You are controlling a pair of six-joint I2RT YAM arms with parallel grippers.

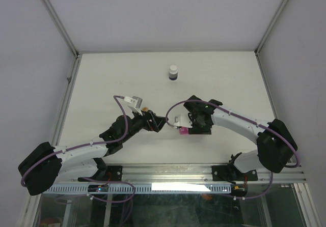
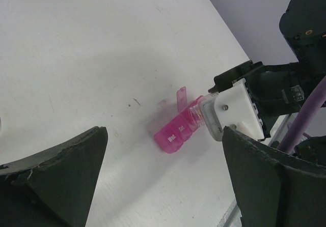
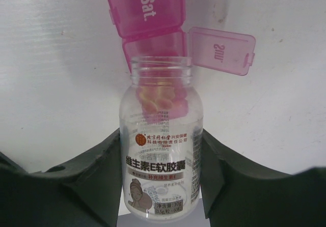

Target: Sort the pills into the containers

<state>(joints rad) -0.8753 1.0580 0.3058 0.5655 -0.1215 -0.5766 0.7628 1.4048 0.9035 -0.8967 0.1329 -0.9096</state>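
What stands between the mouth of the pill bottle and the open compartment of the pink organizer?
Nothing visible does. The uncapped bottle in the right gripper has its mouth right at the open compartment of the pink organizer, whose lid is flipped aside. The pills lie near the bottle's neck.

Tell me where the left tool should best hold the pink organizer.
Probably the closed end of the organizer, pinched across its long flat sides from above. That end is free; the open lid and the bottle occupy the other.
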